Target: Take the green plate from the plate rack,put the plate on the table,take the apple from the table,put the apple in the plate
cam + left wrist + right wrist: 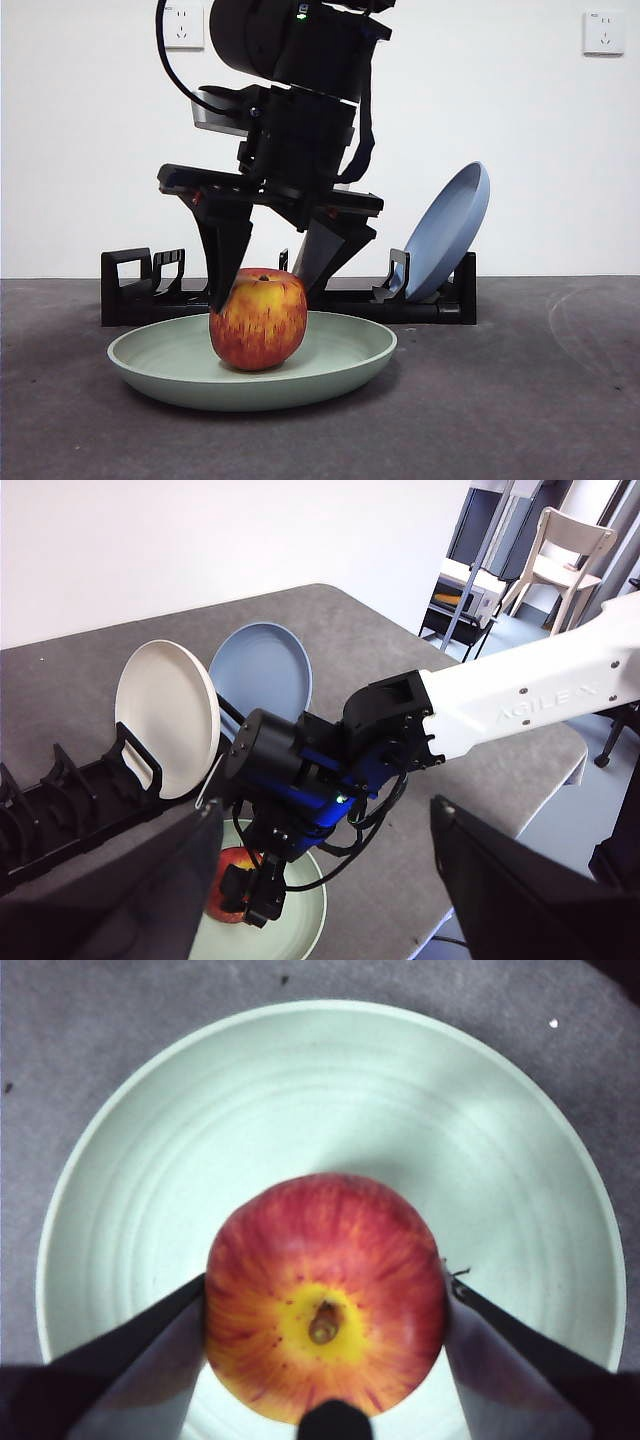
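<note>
The apple (258, 318) sits upright in the green plate (340, 372) on the table (540, 400), stem end facing up at me. My right gripper (325, 1305) brackets it, jaws at its flanks; grip unconfirmed. My left gripper (320, 830) hangs open, apart.

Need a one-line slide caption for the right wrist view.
Right gripper straddles the apple resting in the green plate on the table.

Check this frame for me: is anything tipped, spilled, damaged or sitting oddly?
Nothing stands out. The apple sits upright in the green plate, which lies flat on the table. The right gripper straddles the apple. The blue plate and white plate lean in the plate rack as stored.
</note>
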